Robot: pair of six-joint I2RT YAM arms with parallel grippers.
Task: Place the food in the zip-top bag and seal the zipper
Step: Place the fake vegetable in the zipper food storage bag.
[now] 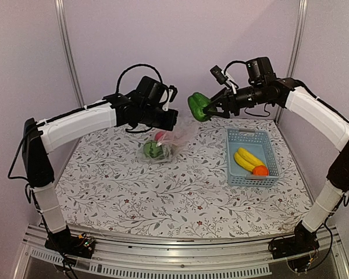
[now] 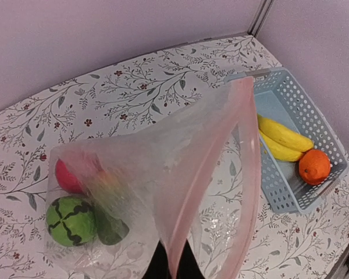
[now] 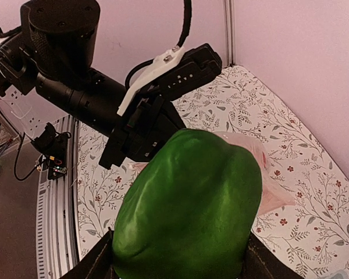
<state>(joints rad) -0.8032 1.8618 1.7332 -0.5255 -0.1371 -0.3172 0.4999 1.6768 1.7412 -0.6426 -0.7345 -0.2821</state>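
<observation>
Currently, on the desk [image 1: 134,192], the bag [image 2: 163,174], thin and limp, is sagging with its mouth edge pinched in the left gripper [image 2: 171,263]; its zipper [image 2: 253,168] is likely offering the firmest hold. The right gripper [image 1: 209,106] is clamping the pepper [image 3: 186,203], light, hard, probably slick, near that mouth.

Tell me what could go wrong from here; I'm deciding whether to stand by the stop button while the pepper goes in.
1. The green pepper in the right pincer looks bulky against the mouth of the zip-top bag, which sags half closed. It may catch the zipper and drop onto the table.
2. The left pincer holds only one edge, so the landing pepper might tug the bag free.
</observation>
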